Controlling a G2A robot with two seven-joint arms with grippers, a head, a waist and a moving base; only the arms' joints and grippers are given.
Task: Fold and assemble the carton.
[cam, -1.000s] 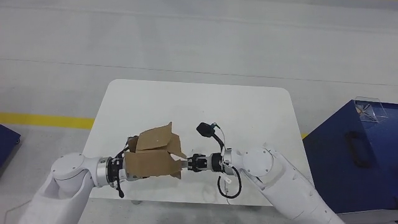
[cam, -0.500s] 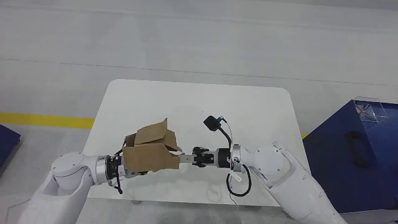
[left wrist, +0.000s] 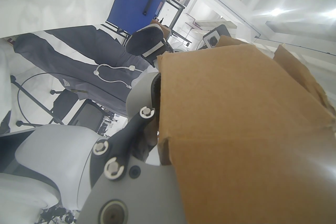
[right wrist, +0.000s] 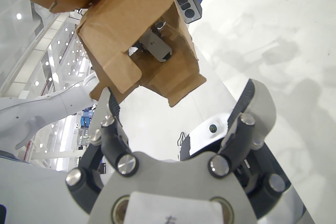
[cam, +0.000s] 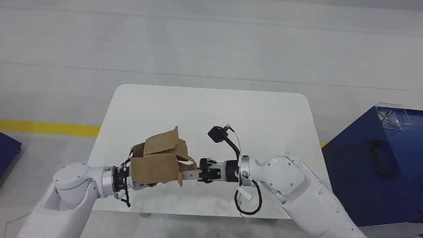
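The carton (cam: 158, 164) is brown cardboard, only partly folded, and it hangs in the air over the front left corner of the table (cam: 264, 112), close to the front edge and clear of the white top. Its open end faces the right arm, and loose flaps stick out from that end and from the upper side. Through the opening the right wrist view shows the bare inside of the box, with a flat metal finger (right wrist: 157, 49) lying against one inner wall.

That finger belongs to the left gripper (left wrist: 155, 104), which is closed on a side wall of the carton, one finger inside and the other outside, and carries the box on its own.

The right gripper (cam: 193, 170) sits just beside the open end with its fingers (right wrist: 244, 104) spread wide and nothing clamped between them. One fingertip is at the edge of a hanging flap; the other stands well apart from the cardboard.

A blue cabinet (cam: 377, 165) stands off the right edge of the table, with a small clear box (cam: 393, 116) on it
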